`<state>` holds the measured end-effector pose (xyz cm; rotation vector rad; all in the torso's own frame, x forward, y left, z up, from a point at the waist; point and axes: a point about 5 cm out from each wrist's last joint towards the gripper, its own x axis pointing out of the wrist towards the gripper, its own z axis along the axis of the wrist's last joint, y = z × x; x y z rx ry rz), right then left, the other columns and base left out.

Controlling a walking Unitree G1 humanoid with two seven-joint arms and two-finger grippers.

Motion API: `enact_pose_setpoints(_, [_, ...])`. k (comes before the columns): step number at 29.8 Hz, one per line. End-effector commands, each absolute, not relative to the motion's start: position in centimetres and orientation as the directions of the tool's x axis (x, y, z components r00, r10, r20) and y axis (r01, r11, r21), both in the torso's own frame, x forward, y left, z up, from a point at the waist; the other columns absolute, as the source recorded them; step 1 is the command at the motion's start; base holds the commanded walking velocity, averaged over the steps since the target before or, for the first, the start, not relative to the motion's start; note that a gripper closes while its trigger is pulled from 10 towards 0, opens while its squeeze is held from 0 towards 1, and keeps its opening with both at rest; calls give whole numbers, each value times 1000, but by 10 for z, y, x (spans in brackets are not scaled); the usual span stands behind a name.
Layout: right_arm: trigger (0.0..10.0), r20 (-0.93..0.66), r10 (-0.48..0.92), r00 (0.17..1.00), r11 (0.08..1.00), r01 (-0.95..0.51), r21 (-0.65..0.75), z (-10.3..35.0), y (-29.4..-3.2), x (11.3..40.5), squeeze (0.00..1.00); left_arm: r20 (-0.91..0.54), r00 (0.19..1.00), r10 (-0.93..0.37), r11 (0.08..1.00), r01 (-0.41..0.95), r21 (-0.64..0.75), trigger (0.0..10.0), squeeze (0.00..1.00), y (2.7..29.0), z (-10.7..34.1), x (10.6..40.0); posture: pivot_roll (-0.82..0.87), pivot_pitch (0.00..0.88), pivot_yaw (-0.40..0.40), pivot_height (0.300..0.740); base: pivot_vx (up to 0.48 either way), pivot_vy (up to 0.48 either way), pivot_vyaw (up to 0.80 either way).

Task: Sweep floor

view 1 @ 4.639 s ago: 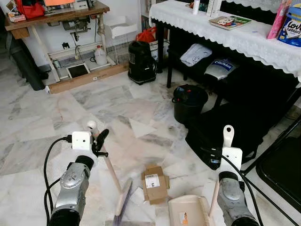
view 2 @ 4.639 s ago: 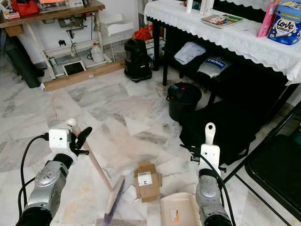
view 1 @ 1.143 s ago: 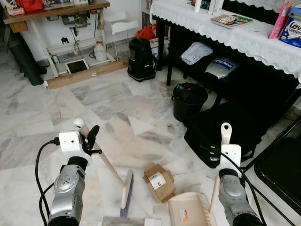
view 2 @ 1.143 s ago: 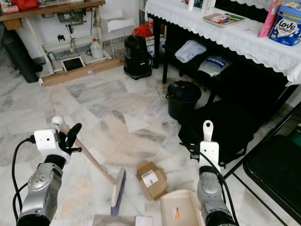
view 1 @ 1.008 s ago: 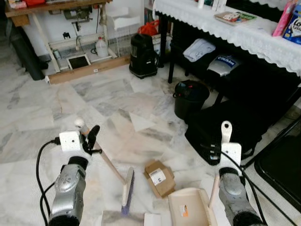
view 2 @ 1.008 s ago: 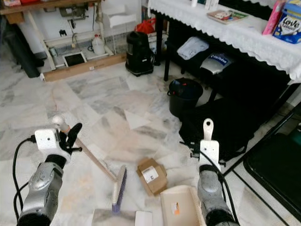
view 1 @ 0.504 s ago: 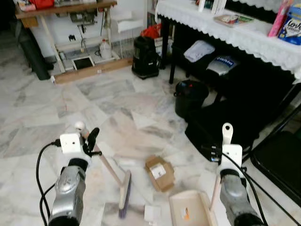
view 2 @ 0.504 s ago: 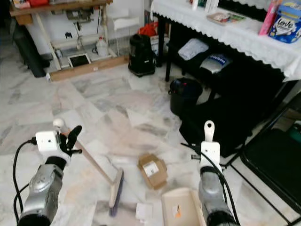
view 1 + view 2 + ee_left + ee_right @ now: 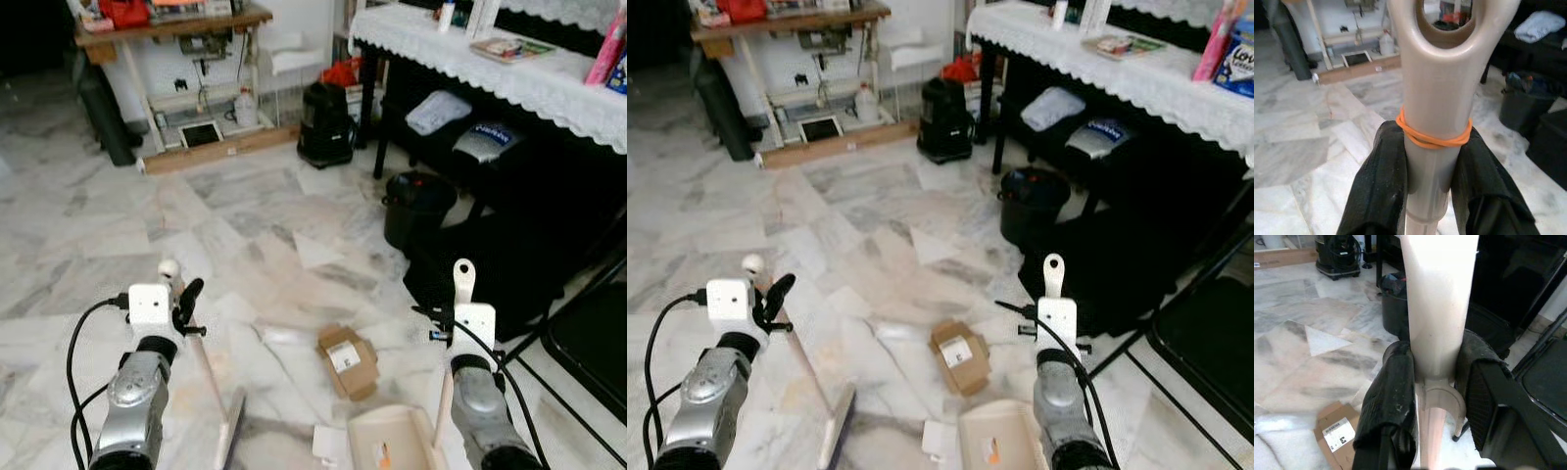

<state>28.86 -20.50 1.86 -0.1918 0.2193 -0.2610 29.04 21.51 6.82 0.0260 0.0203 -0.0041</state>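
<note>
Now, with the left gripper (image 9: 1431,161) clamped on the beige broom handle (image 9: 1437,98) and the right gripper (image 9: 1436,382) clamped on the cream dustpan handle (image 9: 1439,303), the brush should drag the flattened brown cardboard box (image 9: 349,359), lying at twelve o'clock of the cream plastic dustpan (image 9: 387,443), round to the pan's open left side, then toward three o'clock into its mouth.

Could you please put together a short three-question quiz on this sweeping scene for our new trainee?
1. True or false: the left gripper is shut on the broom handle.
2. What does the right gripper hold?
A. a black bucket
B. the dustpan handle
C. a cloth
3. Fill in the blank: the cardboard box lies on the floor between the broom head and the ____.

Key: 1 true; 2 B; 3 dustpan.
</note>
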Motion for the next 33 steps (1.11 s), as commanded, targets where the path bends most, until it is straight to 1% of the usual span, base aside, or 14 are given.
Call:
enact_pose_setpoints(1, [10000,-168,-276,946,946,237,-222,24,-205,293,0,7,1000,-3,1000,3,24,10000,0,215,73,295,14,0,15,740,0,0,0])
enact_pose_setpoints(5, [10000,-161,-296,941,939,256,-230,24,-209,292,0,-24,1000,2,1000,-2,29,10000,0,213,65,295,6,0,18,740,0,0,0])
enact_pose_setpoints(9, [10000,-151,-304,941,935,264,-239,25,-211,292,0,-25,1000,-1,1000,2,21,10000,0,210,64,297,3,0,17,740,0,0,0])
enact_pose_setpoints(13, [10000,-127,-319,939,925,280,-255,28,-212,291,0,-23,1000,12,1000,-13,-20,10000,0,209,63,299,-13,0,16,740,0,0,0])
enact_pose_setpoints(22, [10000,-102,-328,939,920,294,-260,32,-215,292,0,-48,999,-15,992,9,-123,10000,0,203,59,300,-30,71,16,740,0,0,0])
enact_pose_setpoints(29, [10000,-168,-305,937,930,255,-264,26,-211,293,0,-41,998,-55,988,48,-145,10000,0,201,63,303,-31,101,13,740,0,0,0])
enact_pose_setpoints(30, [10000,-186,-302,935,928,243,-284,23,-209,293,0,-47,997,-59,988,52,-145,10000,0,201,62,302,-31,101,13,740,0,0,0])
enact_pose_setpoints(33, [10000,-194,-294,936,932,236,-275,24,-204,295,0,-55,996,-64,986,55,-158,10000,0,202,62,302,-35,91,12,740,0,0,0])
